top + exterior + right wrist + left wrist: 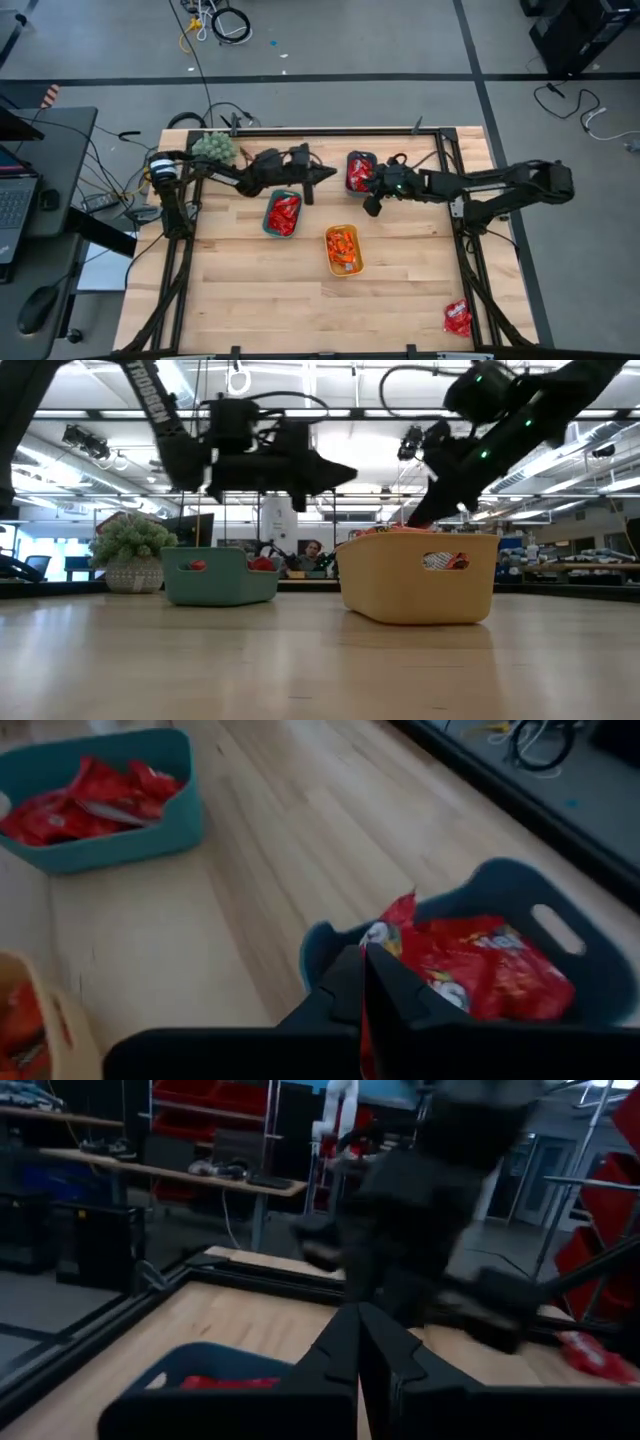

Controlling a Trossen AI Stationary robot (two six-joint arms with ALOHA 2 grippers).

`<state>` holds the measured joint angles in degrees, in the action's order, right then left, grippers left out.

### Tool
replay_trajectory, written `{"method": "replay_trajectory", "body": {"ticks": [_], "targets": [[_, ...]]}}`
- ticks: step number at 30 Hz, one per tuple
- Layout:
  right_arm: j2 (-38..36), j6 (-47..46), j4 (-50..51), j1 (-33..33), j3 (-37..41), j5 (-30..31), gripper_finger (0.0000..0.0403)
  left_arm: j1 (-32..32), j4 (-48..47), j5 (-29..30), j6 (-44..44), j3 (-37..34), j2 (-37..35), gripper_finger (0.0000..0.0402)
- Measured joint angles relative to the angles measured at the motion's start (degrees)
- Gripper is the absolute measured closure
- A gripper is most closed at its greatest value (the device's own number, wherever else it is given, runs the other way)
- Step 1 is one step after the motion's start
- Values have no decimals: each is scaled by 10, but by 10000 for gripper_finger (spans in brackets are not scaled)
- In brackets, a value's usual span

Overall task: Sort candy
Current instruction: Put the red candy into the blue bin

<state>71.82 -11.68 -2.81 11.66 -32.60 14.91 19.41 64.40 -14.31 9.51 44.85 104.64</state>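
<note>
High view: wooden surface [260, 290]; candy [343, 249] heaped in three oblong trays. Teal tray [282, 213] and yellow tray [344, 250] run long axis near-to-far at centre; blue tray [359, 171] sits at the far edge. One red packet [458, 317] lies loose near the right front corner. Front half open. Left tool [322, 175] pressed together, beyond the teal tray. Right tool [371, 208] pressed together, beside the blue tray.

Low view: both tools above the trays, empty. Green plant [132, 550] at left.

Right wrist view: fingers [385, 982] together over red candy.
</note>
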Motion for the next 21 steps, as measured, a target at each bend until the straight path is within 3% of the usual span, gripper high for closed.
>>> {"method": "replay_trajectory", "body": {"ticks": [6, 12, 16, 21], "targets": [[88, 8, -78, 65, -1, -66, 402, -9, 20, -1, -17, -89, -72, 400], [147, -4, -86, 125, -11, -76, 402, -6, 23, 3, -69, -157, -151, 400], [162, -21, -97, 146, -15, -76, 402, -3, 30, 3, -120, -200, -194, 400], [152, -29, -116, 151, -14, -76, 396, 5, 74, 9, -120, -249, -227, 400]]}}
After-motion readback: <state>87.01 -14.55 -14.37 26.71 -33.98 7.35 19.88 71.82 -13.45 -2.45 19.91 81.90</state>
